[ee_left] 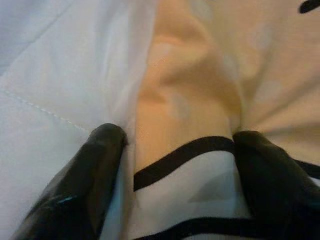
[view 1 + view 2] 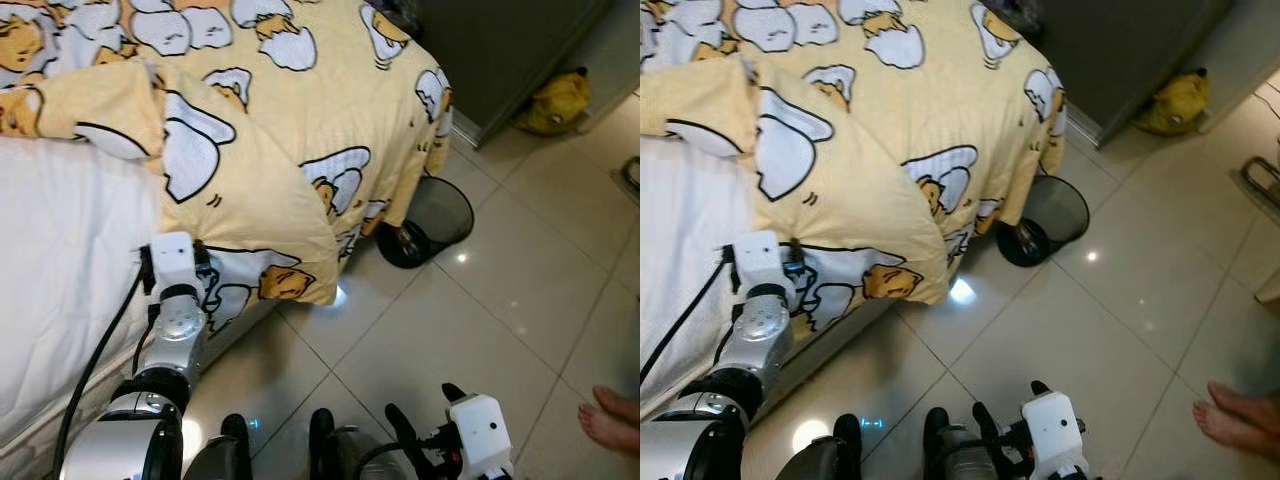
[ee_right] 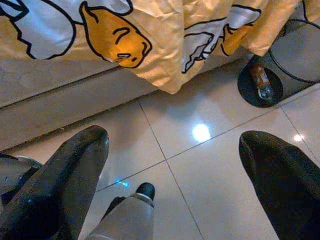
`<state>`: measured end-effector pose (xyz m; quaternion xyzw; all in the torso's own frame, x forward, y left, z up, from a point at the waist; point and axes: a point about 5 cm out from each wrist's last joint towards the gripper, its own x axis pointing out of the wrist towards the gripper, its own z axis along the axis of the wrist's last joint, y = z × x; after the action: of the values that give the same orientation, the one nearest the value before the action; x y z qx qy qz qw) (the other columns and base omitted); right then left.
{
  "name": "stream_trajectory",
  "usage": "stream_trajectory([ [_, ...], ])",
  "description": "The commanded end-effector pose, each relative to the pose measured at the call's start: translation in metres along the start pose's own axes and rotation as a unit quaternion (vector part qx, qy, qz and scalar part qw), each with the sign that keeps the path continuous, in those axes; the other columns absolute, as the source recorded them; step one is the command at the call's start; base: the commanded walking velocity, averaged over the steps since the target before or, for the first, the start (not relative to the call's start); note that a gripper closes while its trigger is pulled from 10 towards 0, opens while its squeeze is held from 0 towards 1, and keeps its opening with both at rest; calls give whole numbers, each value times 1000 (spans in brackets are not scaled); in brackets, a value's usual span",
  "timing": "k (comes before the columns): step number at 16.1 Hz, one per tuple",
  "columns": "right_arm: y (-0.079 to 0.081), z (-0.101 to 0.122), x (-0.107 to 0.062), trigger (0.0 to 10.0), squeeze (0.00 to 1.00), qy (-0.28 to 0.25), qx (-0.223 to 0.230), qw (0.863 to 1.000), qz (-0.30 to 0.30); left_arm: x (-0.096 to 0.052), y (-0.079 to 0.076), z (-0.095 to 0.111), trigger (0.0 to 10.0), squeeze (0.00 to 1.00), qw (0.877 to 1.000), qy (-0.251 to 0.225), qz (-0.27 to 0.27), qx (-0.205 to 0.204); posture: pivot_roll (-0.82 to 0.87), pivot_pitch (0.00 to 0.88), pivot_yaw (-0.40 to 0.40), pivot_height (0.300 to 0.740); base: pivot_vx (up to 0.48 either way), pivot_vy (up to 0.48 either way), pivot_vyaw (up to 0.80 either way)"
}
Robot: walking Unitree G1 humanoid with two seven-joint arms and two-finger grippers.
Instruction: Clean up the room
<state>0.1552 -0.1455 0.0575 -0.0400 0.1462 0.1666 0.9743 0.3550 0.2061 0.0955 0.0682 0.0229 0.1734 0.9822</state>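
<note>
Quilt (image 2: 250, 190) lies rumpled on bed (image 2: 60, 270), soft, light, floppy; left gripper (image 1: 175, 150) spread astride a fold near its turned-back edge, best pinched there; right gripper (image 3: 170, 165) open over floor (image 2: 450, 330).

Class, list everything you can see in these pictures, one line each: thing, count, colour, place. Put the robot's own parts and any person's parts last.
Blanket: one, yellow with white-and-orange cartoon prints, spread over the bed, one corner folded back.
Mattress: one, white, uncovered on the robot's left.
Wastebasket: one, black mesh, upright on the floor at the bed's corner.
Bag: one, yellow, on the floor by the dark cabinet.
Floor: light glossy tiles.
Person's feet: bare, at the robot's right.
Left tool: black fingers open around the blanket's edge.
Right tool: black fingers open above the floor.
</note>
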Motion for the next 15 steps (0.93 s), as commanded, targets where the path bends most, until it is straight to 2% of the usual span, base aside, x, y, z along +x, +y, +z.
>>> stream_trajectory([
  [1,-6,-10,-4,10000,0,24,-1,1000,-14,-17,-9,-33,0,0,997,68,-35,18,-136,349,-180,740,0,0,0],
  [2,-8,-9,-1,10000,0,17,-4,1000,-17,-19,-9,-37,0,0,996,76,-45,20,-137,340,-178,740,0,0,0],
  [4,-12,1,10,10000,0,-6,-6,1000,-28,-28,-15,-53,0,0,988,130,-85,3,-131,309,-173,740,0,0,0],
  [5,-13,3,12,10000,0,-10,-5,1000,-26,-30,-13,-58,0,0,986,145,-82,-4,-130,300,-171,740,0,0,0],
  [9,-17,4,24,10000,0,-16,-5,1000,-26,-32,-23,-60,0,0,976,175,-123,-46,-121,276,-158,740,0,0,0],
  [13,-19,8,34,10000,0,-24,-7,999,-30,-28,-22,-57,0,0,976,172,-135,-15,-128,256,-138,740,0,0,0],
  [15,-25,9,36,10000,0,-28,-13,999,-37,-29,-25,-56,0,0,975,163,-149,-3,-140,245,-133,740,0,0,0],
])
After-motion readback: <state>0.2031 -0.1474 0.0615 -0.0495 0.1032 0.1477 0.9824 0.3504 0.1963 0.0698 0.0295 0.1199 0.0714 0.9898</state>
